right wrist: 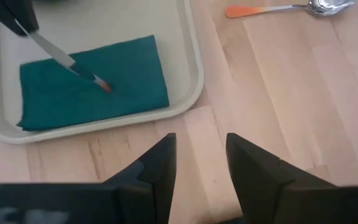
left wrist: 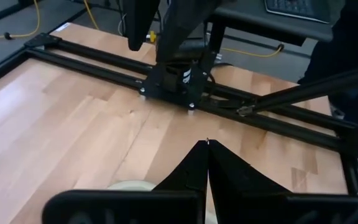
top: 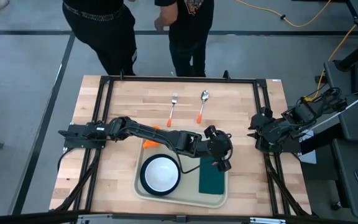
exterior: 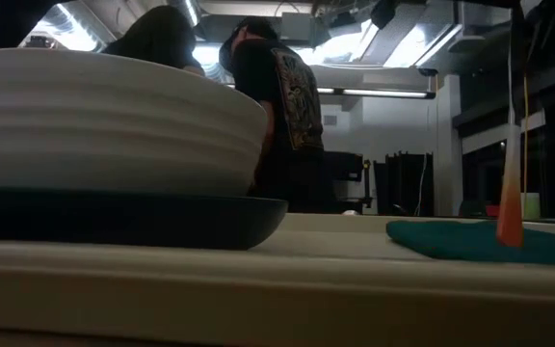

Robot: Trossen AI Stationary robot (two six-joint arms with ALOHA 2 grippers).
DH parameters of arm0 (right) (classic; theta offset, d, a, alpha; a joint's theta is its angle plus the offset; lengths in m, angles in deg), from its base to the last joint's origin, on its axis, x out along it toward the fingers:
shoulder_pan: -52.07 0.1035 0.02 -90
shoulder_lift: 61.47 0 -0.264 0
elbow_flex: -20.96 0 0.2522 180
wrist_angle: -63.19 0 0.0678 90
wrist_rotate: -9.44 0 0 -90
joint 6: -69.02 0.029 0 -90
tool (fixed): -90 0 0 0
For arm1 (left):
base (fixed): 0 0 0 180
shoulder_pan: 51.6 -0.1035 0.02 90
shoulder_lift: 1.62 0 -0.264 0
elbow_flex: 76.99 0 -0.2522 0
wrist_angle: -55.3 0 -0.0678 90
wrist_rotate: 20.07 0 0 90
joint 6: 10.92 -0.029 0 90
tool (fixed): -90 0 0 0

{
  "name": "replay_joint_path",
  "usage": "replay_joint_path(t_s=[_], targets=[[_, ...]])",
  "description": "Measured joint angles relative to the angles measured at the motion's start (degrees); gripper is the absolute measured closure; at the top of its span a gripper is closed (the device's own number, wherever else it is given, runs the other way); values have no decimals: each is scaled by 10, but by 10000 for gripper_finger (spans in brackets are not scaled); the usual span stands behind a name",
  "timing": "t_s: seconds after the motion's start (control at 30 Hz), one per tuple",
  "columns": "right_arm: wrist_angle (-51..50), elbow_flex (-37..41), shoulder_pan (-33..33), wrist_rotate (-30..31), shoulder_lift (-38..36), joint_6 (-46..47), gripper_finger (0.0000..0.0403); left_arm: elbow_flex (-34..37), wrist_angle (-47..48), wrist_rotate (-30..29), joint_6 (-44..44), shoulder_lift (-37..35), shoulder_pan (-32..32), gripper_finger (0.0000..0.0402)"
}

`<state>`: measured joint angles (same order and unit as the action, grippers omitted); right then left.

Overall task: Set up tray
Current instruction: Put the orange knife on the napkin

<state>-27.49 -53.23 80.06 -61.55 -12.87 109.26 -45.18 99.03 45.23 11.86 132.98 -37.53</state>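
The beige tray lies at the table's near middle. On it are a white bowl on a dark plate and a green napkin. My left gripper reaches over the tray from the left, shut on an orange-handled knife that hangs over the napkin. My right gripper hovers open above the bare table, off the tray's right rim. A fork and a spoon, both with orange handles, lie flat at the far middle of the table. My left gripper pinches the knife's metal blade end between its two shut fingers, which slant down from the table's left. The knife hangs below the fingers, its orange handle end lowest, over the napkin. Whether that end touches the cloth I cannot tell.
An orange piece shows beside my left arm, in the tray's far left corner. A black frame runs around the table. Two people stand past its far edge. Bare wood lies between the tray and the fork and spoon.
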Motion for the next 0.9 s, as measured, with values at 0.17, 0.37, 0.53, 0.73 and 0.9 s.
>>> replay_joint_path(t_s=[0.17, 0.37, 0.53, 0.73, 0.9], targets=[[103, 45, 0, -6, -4, 0, 258, -4, -5, -11, -13, -6, 3, 400], [254, 169, 0, -87, -3, 34, 258, -7, 7, -52, -32, -35, 5, 400], [358, 234, 15, -109, -6, 60, 258, -3, 22, -61, -41, -45, 6, 400], [508, 280, 23, -48, -3, 60, 258, -2, 17, -62, -41, -46, 6, 400], [513, 301, 23, -15, 0, 82, 258, -4, 13, -62, -46, -46, 6, 400]])
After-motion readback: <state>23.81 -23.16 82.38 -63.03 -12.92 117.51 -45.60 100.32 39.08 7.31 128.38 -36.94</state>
